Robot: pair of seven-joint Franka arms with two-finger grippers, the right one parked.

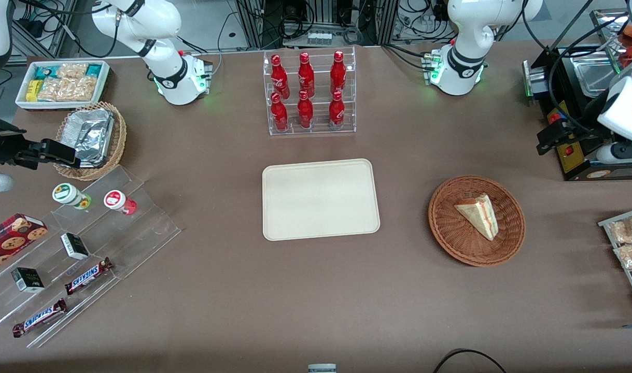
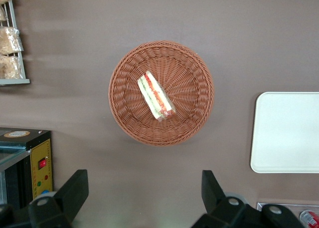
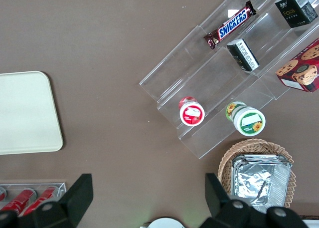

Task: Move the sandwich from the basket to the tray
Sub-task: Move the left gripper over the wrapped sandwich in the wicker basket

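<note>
- Wrist view: my gripper [image 2: 142,198] hangs high above the basket [image 2: 161,94], fingers [image 2: 74,190] spread wide, holding nothing.
- Sandwich [image 2: 156,95] lies inside the basket.
- Tray [image 2: 286,132] sits beside the basket, apart.

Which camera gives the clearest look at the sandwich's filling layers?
The left wrist view: the sandwich lies in the basket with its striped filling edge facing the camera, below the open end effector. The front view shows mostly bread with one thin filling strip. The right wrist view misses it.
</note>
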